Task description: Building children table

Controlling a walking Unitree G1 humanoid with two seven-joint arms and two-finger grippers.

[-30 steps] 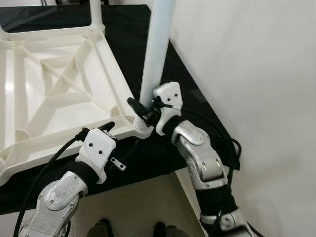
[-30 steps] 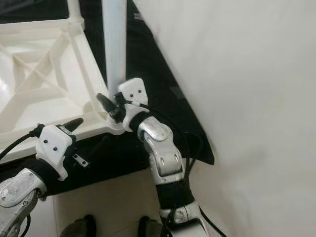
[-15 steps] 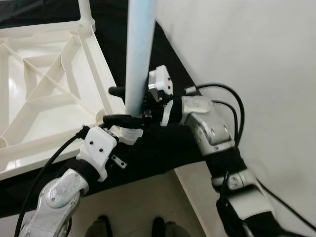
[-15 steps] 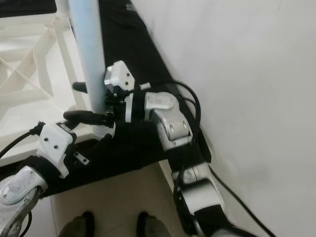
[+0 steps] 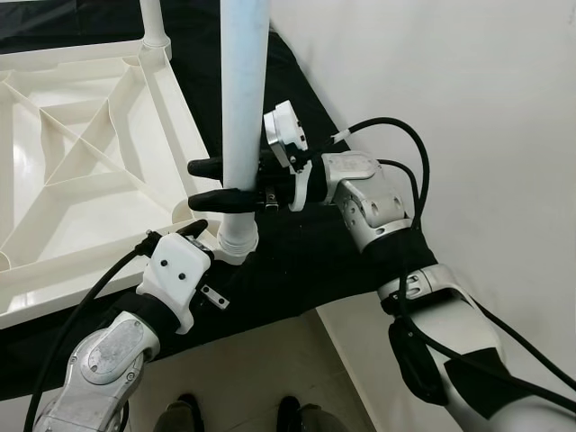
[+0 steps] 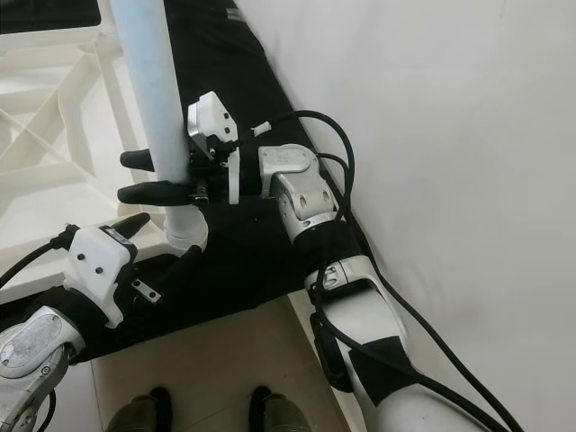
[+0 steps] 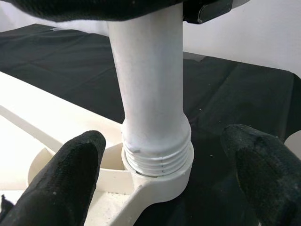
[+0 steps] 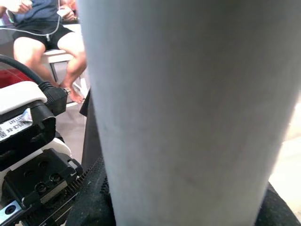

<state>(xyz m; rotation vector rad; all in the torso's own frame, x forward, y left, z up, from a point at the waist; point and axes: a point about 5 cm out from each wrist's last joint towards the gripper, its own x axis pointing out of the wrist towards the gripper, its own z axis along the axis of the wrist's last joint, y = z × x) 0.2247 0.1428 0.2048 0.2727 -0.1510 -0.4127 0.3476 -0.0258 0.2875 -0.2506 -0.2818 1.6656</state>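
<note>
Left eye view: a long pale blue-white plastic table leg point(image 5: 243, 108) stands upright in the round corner socket point(image 5: 236, 245) of the upturned white ribbed plastic tabletop point(image 5: 90, 180), which lies on a black cloth point(image 5: 297, 261). In the left wrist view I see thread rings on the leg still showing above the socket, so I judge the leg is not fully screwed home. My right gripper point(image 5: 216, 184) pinches the leg just above the socket. My left gripper point(image 7: 164, 174) waits spread wide on either side of the socket, touching nothing. Next I would twist the leg further down, keeping it upright.
</note>
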